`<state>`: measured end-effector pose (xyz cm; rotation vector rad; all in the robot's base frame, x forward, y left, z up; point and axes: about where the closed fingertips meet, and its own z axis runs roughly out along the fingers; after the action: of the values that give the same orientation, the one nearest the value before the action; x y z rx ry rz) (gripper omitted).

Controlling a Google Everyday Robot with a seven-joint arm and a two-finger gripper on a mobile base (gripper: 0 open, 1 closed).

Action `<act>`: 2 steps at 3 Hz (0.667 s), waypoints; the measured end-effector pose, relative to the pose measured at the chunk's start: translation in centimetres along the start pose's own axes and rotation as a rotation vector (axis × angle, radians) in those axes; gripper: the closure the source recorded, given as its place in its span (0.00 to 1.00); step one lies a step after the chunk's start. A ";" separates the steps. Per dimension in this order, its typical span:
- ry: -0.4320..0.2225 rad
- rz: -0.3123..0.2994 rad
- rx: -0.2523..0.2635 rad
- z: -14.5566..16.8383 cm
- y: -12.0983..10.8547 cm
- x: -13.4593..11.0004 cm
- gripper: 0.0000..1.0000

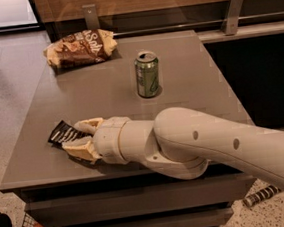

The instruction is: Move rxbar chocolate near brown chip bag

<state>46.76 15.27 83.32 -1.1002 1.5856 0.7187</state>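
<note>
The rxbar chocolate [63, 133], a flat black wrapper with white lines, lies at the front left of the table [104, 91]. My gripper [82, 138] is low over the table at the bar's right end. It is closed, with one tan finger [89, 124] behind the bar and the other finger [78, 149] in front of it. The bar's right end sits between them. The brown chip bag [80, 48], puffy with white lettering, lies at the table's far left corner, well away from the bar.
A green drink can [147, 75] stands upright near the table's middle, between the arm and the back edge. My white arm [200, 140] crosses the table's front right. A wall with metal brackets [232, 9] runs behind the table.
</note>
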 end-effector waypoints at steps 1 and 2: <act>0.027 -0.053 0.026 -2.2 -2.5 -2.6 1.00; 0.083 -0.127 0.082 -6.3 -7.0 -6.2 1.00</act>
<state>50.89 8.84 91.60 -1.1711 1.5848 0.5247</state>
